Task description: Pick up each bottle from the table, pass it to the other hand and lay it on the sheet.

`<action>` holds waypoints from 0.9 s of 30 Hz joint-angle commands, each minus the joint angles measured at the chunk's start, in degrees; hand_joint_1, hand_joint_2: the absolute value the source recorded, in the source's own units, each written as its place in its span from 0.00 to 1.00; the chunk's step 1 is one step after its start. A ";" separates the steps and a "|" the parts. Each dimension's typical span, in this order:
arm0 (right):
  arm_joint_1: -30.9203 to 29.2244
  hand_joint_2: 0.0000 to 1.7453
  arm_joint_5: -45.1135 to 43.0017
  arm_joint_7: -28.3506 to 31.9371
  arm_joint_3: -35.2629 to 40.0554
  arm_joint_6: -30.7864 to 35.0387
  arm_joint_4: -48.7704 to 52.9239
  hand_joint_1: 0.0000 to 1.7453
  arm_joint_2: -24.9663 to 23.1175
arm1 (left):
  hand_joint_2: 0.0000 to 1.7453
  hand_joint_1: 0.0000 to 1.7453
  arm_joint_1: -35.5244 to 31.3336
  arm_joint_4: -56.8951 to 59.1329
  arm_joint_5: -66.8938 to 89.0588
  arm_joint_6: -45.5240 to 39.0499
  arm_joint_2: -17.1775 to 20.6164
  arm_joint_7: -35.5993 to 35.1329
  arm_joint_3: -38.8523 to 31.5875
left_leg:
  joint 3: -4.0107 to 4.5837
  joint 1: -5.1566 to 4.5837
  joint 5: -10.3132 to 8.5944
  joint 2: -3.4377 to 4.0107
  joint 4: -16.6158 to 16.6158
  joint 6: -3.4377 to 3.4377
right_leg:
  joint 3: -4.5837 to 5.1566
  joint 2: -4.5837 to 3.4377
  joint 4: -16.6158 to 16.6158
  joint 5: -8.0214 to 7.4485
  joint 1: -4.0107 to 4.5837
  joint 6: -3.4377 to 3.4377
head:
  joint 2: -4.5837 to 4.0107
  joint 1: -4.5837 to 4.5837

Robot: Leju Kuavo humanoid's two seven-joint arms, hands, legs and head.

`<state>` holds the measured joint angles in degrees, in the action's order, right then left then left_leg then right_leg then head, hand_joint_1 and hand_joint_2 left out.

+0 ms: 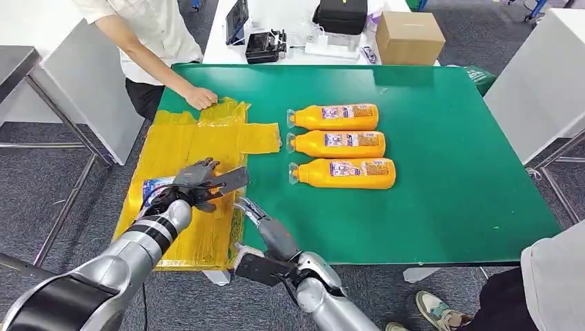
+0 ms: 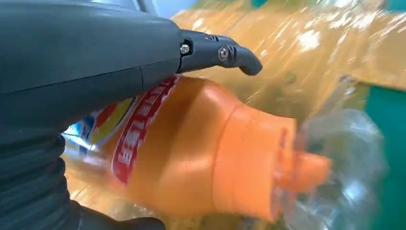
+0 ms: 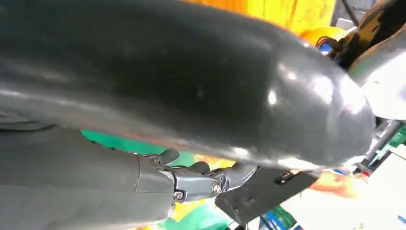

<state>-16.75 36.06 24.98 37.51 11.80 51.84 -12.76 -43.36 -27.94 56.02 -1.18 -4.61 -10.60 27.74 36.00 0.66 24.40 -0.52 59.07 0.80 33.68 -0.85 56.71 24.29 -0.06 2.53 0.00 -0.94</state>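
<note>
My left hand grips an orange bottle with a clear cap, holding it lying sideways just over the yellow sheet on the left part of the green table. The bottle's label end sticks out behind the hand. My right hand hovers at the table's front edge, right of the sheet; its fingers are apart and hold nothing. Three more orange bottles lie side by side mid-table: far, middle, near.
A person's hand rests on the sheet's far edge. Another person stands at the table's front right corner. A cardboard box and black devices sit on the white table behind.
</note>
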 commanded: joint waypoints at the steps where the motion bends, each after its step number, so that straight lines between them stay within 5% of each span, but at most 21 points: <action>1: 2.72 0.00 1.62 -0.61 -0.75 1.16 4.01 0.00 4.28 | 1.00 0.00 10.24 -31.15 -0.56 -6.65 5.33 4.73 1.45 | -0.23 -0.06 0.07 0.01 -0.08 0.01 | -0.22 0.13 -0.05 0.10 -0.03 -0.04 | 0.00 0.02; 4: 3.89 0.00 2.20 -0.92 -1.28 1.89 5.11 0.00 4.91 | 1.00 0.00 18.32 -44.41 -6.62 -8.93 7.38 8.63 -2.79 | -0.29 -0.09 0.12 0.21 -0.13 0.00 | -0.23 -0.07 -0.06 0.09 -0.07 -0.04 | 0.00 0.02; 12: 4.27 0.00 3.86 -0.54 -2.16 2.79 5.45 0.00 6.17 | 1.00 0.00 22.69 -51.36 -19.43 -1.95 8.53 16.18 -3.19 | -0.05 -0.05 0.07 0.16 -0.06 -0.02 | 0.03 -0.04 -0.01 0.06 -0.03 -0.05 | 0.00 0.00; 17: 4.68 0.00 16.98 -9.27 -4.61 12.28 5.76 0.00 13.04 | 1.00 0.00 29.56 -60.15 -27.96 -3.75 5.98 19.94 -5.82 | 0.02 -0.04 0.05 0.09 -0.07 0.02 | 0.04 0.00 -0.08 0.04 -0.03 0.00 | 0.00 0.02; 18: 4.37 1.00 22.40 -14.08 -6.30 16.18 4.54 0.00 14.58 | 1.00 0.00 31.48 -61.97 -30.99 -5.18 4.51 21.50 -7.21 | -0.07 -0.09 0.05 0.04 -0.10 0.04 | -0.06 0.08 -0.09 0.07 -0.08 0.00 | 0.00 0.00; 23: 2.98 1.00 30.56 -16.40 -15.65 21.78 2.65 0.00 21.47 | 1.00 0.00 38.62 -68.14 -40.12 -6.53 1.61 24.05 -7.62 | 0.00 -0.19 0.06 -0.03 -0.06 0.06 | -0.03 0.12 -0.11 0.07 -0.18 0.04 | 0.00 0.02; 27: 2.71 1.00 32.12 -16.90 -16.78 22.16 2.61 0.00 21.35 | 1.00 0.00 38.37 -67.69 -40.55 -7.20 1.47 24.62 -7.55 | 0.03 -0.30 0.09 -0.02 -0.03 0.06 | -0.01 0.15 -0.07 0.08 -0.26 0.01 | 0.00 0.02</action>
<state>-11.79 65.41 9.05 27.11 32.89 57.40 3.77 -8.09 -91.71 16.74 -7.76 -1.11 13.29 21.42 36.24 0.39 24.45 -0.56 59.07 0.86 33.87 -0.80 56.65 24.31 -0.30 2.57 0.00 -0.92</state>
